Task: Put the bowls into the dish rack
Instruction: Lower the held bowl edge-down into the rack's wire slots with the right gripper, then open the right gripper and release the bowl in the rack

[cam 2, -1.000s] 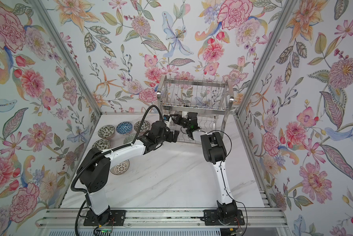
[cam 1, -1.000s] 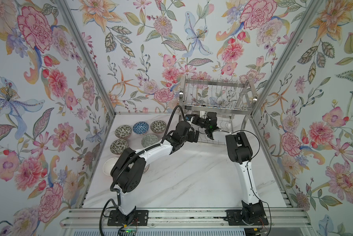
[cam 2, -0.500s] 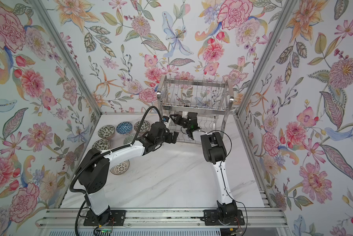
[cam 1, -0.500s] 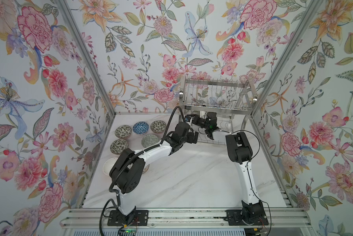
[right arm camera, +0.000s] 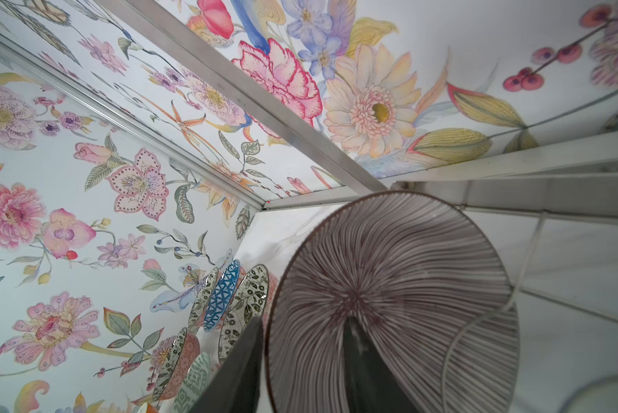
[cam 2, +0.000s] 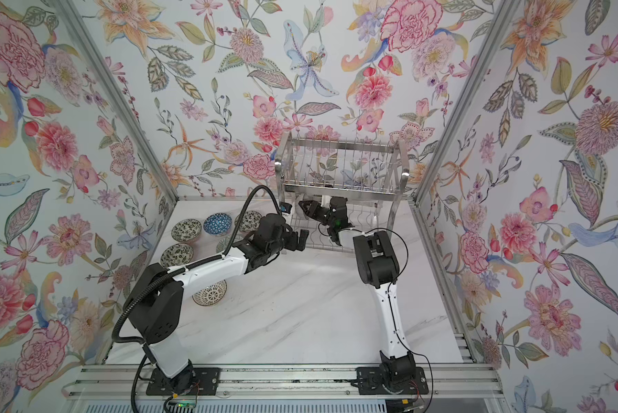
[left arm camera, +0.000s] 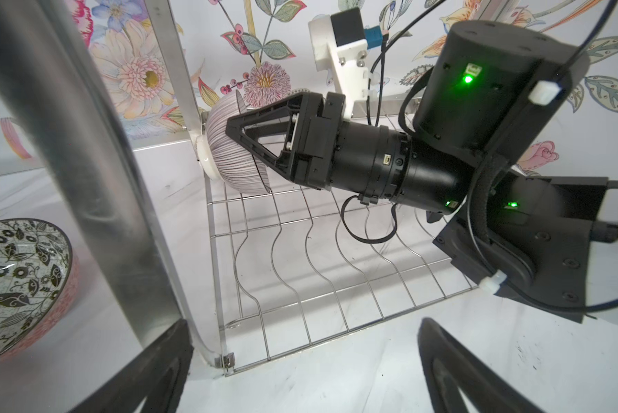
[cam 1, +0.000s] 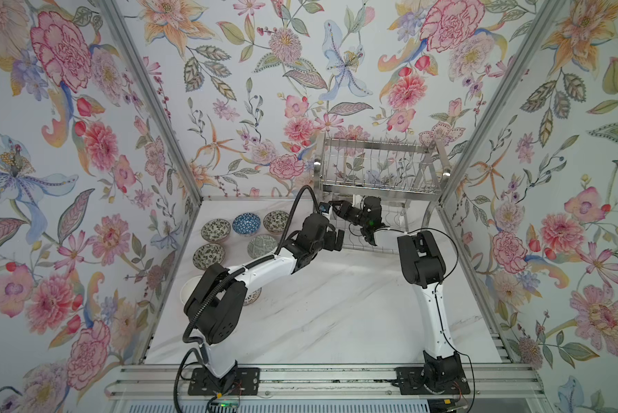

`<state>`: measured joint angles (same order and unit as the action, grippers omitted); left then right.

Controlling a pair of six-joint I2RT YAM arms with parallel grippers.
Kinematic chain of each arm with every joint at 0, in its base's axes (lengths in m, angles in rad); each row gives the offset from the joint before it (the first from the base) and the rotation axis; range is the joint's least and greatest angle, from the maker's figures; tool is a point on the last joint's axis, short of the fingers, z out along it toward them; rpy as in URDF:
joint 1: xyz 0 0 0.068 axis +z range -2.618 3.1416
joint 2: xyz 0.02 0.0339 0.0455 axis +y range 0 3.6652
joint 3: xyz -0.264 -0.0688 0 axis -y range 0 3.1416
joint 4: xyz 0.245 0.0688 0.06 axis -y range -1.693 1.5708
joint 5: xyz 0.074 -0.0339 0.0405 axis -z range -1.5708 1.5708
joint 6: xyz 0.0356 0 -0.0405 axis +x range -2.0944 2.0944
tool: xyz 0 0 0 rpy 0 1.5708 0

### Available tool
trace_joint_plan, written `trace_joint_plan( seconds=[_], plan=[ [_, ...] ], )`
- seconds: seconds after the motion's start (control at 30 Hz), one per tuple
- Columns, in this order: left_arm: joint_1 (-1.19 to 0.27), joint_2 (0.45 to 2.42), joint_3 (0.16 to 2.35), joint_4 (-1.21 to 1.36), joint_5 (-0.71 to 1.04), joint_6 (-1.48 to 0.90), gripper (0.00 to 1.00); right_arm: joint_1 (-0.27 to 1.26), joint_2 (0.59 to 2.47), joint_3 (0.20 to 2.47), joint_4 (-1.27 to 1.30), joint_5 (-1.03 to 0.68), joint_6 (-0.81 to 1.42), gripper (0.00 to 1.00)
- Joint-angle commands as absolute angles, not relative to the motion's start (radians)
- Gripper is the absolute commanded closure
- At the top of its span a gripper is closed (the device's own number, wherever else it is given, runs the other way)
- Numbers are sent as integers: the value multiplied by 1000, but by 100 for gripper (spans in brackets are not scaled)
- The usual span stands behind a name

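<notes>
Revealing striped bowl (right arm camera: 389,286), wrist views — perhaps loose

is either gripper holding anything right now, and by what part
Right gripper straddles the rim of the purple-striped bowl, one finger inside, one outside; whether it clamps cannot be told. Left gripper holds nothing.

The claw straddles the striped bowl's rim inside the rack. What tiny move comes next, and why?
Likely draw the right gripper back off the striped bowl: it stands on edge in the lower tier of the dish rack, and the jaws sit apart around its rim, so it looks released.
</notes>
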<state>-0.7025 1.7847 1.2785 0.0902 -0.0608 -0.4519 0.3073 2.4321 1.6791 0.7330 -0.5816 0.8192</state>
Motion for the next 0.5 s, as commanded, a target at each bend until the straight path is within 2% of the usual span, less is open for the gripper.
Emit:
trace_joint_plan(
  seconds=[0.0,0.3,0.47],
  plan=[
    [-690,1734,1248,103,-84,-442,0,302,2360,1638,775,-564,814,57],
    [-668,1626,1129,127,-65,-469,1,306,2245,1480,816,-542,806,46],
    [-628,1528,1040,143,-11,-490,1,334,2135,1359,760,-496,731,39]
  ],
)
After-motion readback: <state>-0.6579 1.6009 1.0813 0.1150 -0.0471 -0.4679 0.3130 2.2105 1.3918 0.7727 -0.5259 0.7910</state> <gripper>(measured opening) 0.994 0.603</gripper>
